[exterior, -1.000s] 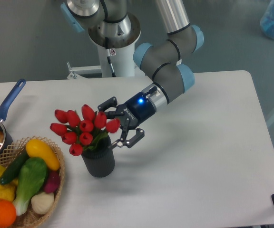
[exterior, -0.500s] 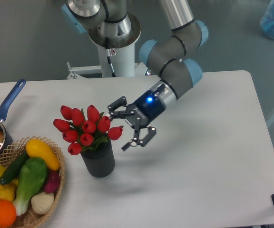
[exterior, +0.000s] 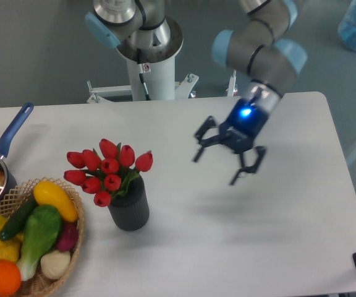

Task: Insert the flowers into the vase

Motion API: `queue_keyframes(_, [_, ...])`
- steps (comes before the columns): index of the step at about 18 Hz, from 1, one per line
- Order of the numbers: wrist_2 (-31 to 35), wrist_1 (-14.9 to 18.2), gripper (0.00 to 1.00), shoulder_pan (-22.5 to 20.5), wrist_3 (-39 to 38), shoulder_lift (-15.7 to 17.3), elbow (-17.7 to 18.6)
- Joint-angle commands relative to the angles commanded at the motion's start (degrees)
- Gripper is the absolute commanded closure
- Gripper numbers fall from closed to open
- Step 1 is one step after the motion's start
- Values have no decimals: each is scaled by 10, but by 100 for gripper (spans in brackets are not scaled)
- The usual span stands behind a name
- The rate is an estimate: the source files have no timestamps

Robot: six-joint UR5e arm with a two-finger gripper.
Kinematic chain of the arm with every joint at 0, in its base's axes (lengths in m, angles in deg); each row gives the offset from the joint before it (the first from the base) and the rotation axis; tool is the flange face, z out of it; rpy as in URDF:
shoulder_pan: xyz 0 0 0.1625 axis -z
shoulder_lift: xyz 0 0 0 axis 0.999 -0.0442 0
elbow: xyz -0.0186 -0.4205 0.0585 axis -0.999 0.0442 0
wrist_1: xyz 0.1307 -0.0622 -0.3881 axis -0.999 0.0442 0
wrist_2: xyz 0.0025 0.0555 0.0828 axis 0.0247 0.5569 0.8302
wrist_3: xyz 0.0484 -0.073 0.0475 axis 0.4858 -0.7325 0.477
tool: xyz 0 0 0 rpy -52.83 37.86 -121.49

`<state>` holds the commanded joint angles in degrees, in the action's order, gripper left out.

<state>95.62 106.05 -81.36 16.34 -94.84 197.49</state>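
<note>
Bunch of red tulips with green leaves [exterior: 107,172] standing in ribbed dark grey cylindrical vase [exterior: 128,209] near the white table's [exterior: 277,247] front-left edge, black two-finger pincer [exterior: 227,162] spread wide, empty, above mid-table, well apart from the vase

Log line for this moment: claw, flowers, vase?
claw: open, empty, above table right of vase | flowers: standing in vase | vase: upright beside basket

Bare table [exterior: 240,235] right of the vase [exterior: 128,208] (basket [exterior: 73,238] crowds its left).
</note>
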Motion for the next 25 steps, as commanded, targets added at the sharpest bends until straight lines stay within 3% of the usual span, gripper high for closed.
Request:
queue_keyframes(6, [84, 1, 0, -41, 0, 14, -40])
queue_keyframes(9, [127, 2, 0, -76, 17, 44, -25])
queue_keyframes(11, [183, 6, 0, -86, 27, 66, -23])
queue_keyframes(15, [364, 14, 0, -98, 42, 95, -27])
queue_keyframes(17, [399, 23, 0, -112, 54, 108, -28])
queue_keyframes(20, [402, 51, 0, -151, 66, 117, -29])
queue_keyframes(25, [460, 142, 0, -207, 123, 135, -58])
